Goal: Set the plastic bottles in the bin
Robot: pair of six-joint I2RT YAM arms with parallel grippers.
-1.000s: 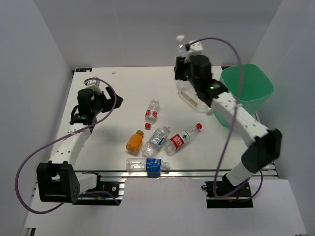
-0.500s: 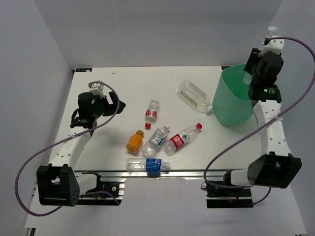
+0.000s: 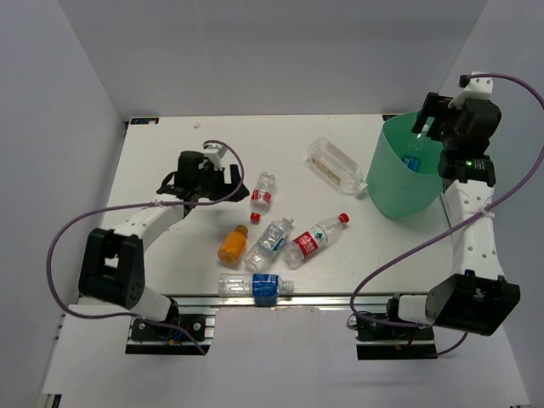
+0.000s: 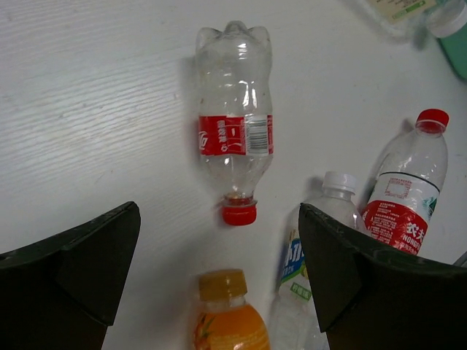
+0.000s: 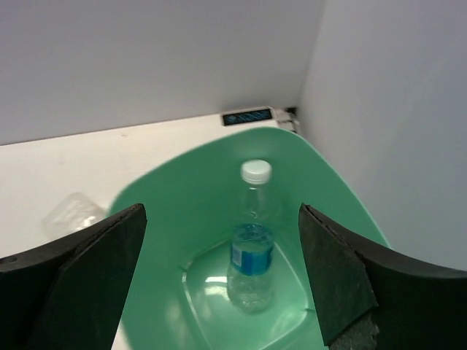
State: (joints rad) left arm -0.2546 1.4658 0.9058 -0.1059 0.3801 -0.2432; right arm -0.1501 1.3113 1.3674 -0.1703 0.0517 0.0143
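The mint-green bin (image 3: pixel 393 183) stands at the table's right edge. A blue-labelled bottle (image 5: pixel 252 249) stands inside the bin (image 5: pixel 175 197), and my right gripper (image 5: pixel 222 215) hangs open and empty above it, over the rim (image 3: pixel 432 127). My left gripper (image 3: pixel 226 177) is open over the table, its jaws above and to the left of a red-labelled bottle. An orange bottle (image 4: pixel 228 321), a white-capped bottle (image 4: pixel 310 270) and a red-capped bottle (image 4: pixel 401 197) lie just beyond it. A squarish clear bottle (image 3: pixel 336 166) lies left of the bin.
Another blue-labelled bottle (image 3: pixel 255 286) lies along the table's front edge. White walls close in the table at the back and on both sides. The bin sits tight against the right wall.
My right gripper swung from mid-table to above the bin and opened; the bottle it carried now stands in the bin. My left arm reached right, toward the red-labelled bottle.
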